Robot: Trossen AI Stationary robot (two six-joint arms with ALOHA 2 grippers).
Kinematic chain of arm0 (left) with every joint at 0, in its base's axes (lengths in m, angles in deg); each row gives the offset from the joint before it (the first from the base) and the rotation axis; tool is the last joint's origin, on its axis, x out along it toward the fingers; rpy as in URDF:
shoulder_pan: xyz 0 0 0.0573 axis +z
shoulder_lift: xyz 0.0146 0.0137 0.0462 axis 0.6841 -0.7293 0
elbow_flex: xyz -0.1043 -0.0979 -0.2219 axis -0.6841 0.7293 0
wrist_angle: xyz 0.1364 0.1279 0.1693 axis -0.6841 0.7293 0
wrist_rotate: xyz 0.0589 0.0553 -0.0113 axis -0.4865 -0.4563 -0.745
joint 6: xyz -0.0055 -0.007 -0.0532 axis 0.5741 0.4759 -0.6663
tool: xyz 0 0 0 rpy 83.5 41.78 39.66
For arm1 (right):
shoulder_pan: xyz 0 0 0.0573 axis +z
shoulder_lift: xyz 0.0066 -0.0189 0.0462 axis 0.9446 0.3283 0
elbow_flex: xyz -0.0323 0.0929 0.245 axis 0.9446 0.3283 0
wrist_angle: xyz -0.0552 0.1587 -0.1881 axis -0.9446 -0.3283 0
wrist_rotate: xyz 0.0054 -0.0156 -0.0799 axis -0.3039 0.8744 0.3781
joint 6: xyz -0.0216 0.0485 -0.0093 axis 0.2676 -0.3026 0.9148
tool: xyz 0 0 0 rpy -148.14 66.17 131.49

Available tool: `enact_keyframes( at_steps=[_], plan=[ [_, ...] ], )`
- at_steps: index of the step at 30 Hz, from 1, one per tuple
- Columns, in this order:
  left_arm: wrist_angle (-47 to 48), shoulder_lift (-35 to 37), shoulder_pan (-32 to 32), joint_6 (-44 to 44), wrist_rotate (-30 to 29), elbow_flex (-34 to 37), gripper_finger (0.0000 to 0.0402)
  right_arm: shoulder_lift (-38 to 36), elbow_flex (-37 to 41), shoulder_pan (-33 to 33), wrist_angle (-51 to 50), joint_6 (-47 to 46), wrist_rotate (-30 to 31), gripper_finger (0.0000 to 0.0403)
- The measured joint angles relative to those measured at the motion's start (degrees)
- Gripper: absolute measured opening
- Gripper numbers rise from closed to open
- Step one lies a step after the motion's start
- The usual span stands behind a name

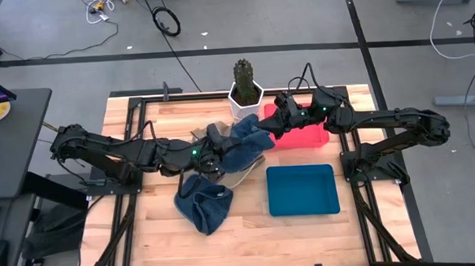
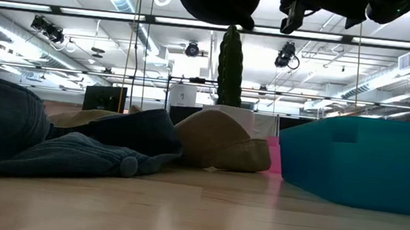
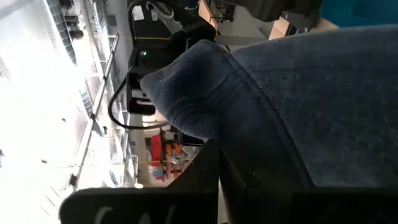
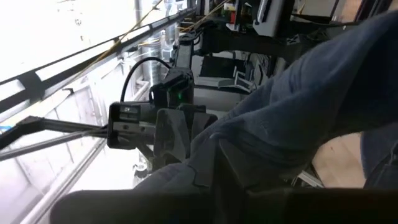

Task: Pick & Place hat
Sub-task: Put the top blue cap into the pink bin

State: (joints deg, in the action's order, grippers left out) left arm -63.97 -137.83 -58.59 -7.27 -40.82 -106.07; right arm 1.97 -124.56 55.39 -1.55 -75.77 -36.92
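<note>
Now | L end effector (image 1: pixel 208 153) + R end effector (image 1: pixel 263 130) clamped on blue hat (image 1: pixel 242 146) | apparently lifted mid-table

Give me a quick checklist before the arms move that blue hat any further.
1. Left tool shut on the blue hat: ok.
2. Right tool shut on the same hat's other edge: ok.
3. Hat lifted off the table: ok.
4. Teal bin empty and unobstructed: ok.
5. Potted cactus upright, apart from both arms: ok.
6. Second blue hat lying loose, not snagged: cannot tell.
</note>
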Motion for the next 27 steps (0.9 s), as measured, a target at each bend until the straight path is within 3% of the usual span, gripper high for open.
enact_keyframes(
  at_steps=[5,9,14,20,27],
  plan=[
    [-0.05,0.00,-0.44,-7.17,-0.70,0.00,0.0003,-0.01,0.00,-0.02,-0.02,1.28,0.04,0.0004],
    [-0.12,0.00,-1.62,-11.80,-5.84,0.00,0.0016,-0.78,0.00,-0.54,-0.15,2.33,0.07,0.0002],
    [-0.15,0.02,-3.17,-16.68,-14.02,0.00,0.0062,-2.86,0.00,-2.07,-0.14,3.95,0.21,0.0001],
    [-0.11,0.04,-4.09,-21.72,-17.19,0.00,0.0129,-5.41,0.04,-3.73,-0.38,4.48,0.17,0.0001],
    [-0.05,0.04,-4.02,-29.82,-32.51,0.00,0.0192,-10.49,0.04,-5.47,-3.19,5.97,-0.79,0.0000]
  ],
)
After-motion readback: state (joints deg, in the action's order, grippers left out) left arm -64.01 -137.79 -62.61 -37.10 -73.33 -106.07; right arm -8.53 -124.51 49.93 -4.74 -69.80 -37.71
